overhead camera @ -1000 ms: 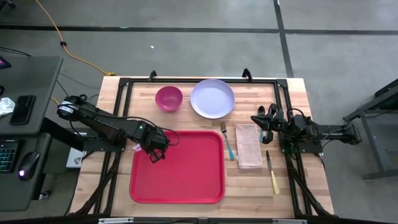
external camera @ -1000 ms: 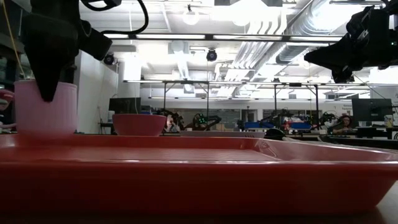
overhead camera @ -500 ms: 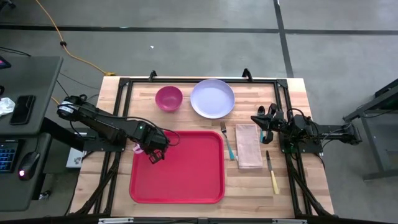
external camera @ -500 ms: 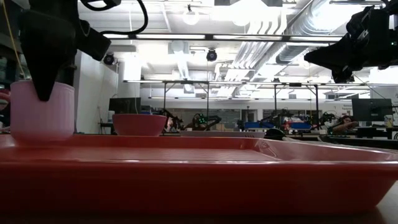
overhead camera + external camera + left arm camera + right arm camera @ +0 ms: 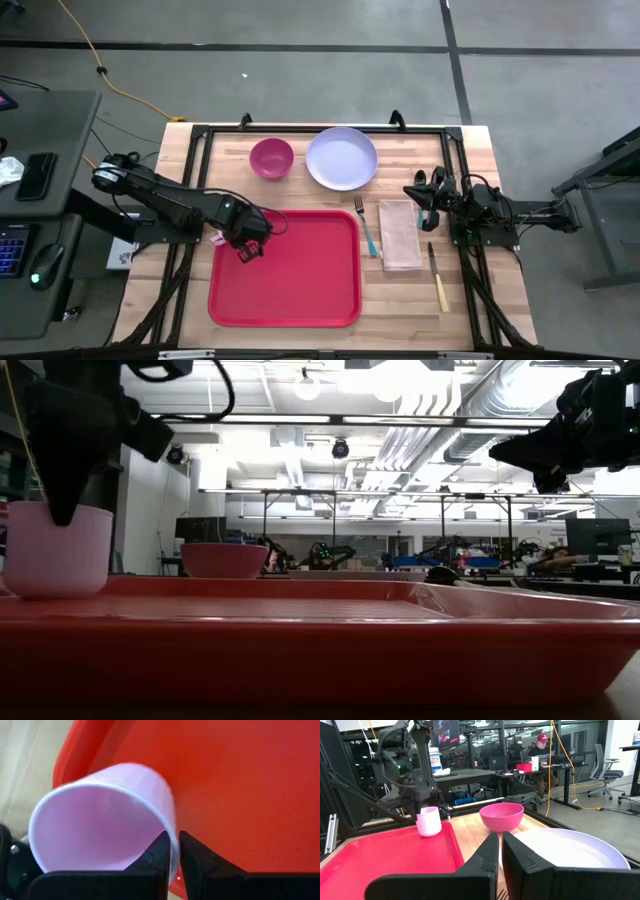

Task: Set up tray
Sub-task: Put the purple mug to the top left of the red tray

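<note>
While the tray [image 5: 290, 270] lies at lower centre of the high view, the left gripper [image 5: 243, 243] has loosened around a pink cup's [image 5: 220, 238] rim at its left corner. Above sit bowl [image 5: 271, 157] and plate [image 5: 342, 158]; fork [image 5: 365, 228], napkin [image 5: 399, 235] and knife [image 5: 438, 278] lie right, by the closed right gripper [image 5: 418, 190].

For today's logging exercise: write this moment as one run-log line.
left gripper: part open around pink cup wall | cup: at tray corner | right gripper: shut, waiting

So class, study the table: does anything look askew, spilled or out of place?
Only the pink cup stands out: it sits at the red tray's far left corner, the left gripper's jaws parted around its rim. Nothing looks spilled or damaged.
</note>
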{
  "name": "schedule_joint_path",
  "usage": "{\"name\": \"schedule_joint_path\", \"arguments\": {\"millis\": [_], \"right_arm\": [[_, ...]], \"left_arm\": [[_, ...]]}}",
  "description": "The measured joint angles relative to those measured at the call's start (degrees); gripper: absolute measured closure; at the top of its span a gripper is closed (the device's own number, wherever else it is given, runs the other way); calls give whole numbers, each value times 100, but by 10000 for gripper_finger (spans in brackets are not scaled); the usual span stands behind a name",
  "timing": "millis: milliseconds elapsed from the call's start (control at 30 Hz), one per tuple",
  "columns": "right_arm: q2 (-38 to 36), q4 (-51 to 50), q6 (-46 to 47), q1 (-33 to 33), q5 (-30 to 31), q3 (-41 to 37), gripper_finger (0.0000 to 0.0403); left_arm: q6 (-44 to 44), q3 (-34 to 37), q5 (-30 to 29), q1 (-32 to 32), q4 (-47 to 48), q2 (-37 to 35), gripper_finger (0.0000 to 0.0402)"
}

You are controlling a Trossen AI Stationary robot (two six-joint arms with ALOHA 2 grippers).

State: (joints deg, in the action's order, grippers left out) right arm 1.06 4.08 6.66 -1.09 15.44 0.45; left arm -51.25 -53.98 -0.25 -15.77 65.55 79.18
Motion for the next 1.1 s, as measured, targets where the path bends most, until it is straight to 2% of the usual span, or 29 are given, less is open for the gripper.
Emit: {"name": "schedule_joint_path", "arguments": {"millis": [167,1100], "right_arm": [[0,0,0,-1,0,0,402],[-1,0,236,-1,2,0,402]], "left_arm": [[-49,162,131,-2,-54,0,332],[-154,167,-35,0,51,0,332]]}}
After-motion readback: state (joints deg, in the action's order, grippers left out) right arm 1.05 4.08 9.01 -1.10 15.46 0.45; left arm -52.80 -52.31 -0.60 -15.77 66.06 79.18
